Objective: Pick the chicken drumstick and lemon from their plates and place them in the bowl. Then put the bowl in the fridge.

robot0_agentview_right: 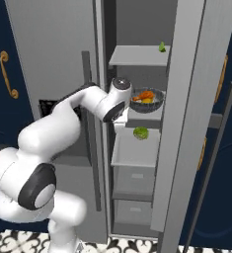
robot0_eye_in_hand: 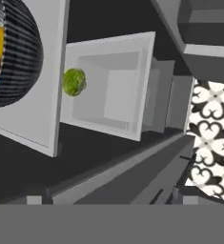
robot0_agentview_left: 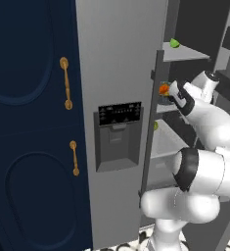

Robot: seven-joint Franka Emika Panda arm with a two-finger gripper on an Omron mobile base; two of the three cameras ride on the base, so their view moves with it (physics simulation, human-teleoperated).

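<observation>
- The bowl (robot0_agentview_right: 147, 100) is seen on a pale middle shelf (robot0_agentview_right: 146, 114) inside the open fridge (robot0_agentview_right: 53, 54).
- The bowl is round and dark grey, with thin ribs on its side (robot0_eye_in_hand: 18, 52).
- Inside the bowl, the orange-brown chicken drumstick (robot0_agentview_right: 143, 95) and the yellow lemon (robot0_agentview_right: 147, 100) are seen lying close together.
- The bowl sits near the front edge of its shelf, close to the right end.
- The gripper itself cannot be made out clearly in the pictures, and nothing is seen held in it; its jaws are taken to be spread wide and let go.
- The end of the white arm (robot0_agentview_right: 118, 97) is seen just beside the bowl, at the left end of the shelf.
- A small green fruit (robot0_agentview_right: 140, 132) is seen on the shelf below the bowl, near its front edge.
- Another small green thing (robot0_agentview_right: 162, 47) is seen on the top shelf, far back on the right.
- Open room is seen above the bowl, up to the top shelf.
- Pale drawers (robot0_agentview_right: 135, 179) are seen under the shelves.
- The grey fridge door with the black panel (robot0_agentview_left: 119, 113) is shut on the left.
- The other fridge door (robot0_agentview_right: 182, 113) stands open on the right.
- Navy cabinets (robot0_agentview_left: 31, 127) with gold handles (robot0_agentview_left: 65, 83) are seen beside the fridge.
- The floor (robot0_eye_in_hand: 211, 138) has black and white patterned tiles.
</observation>
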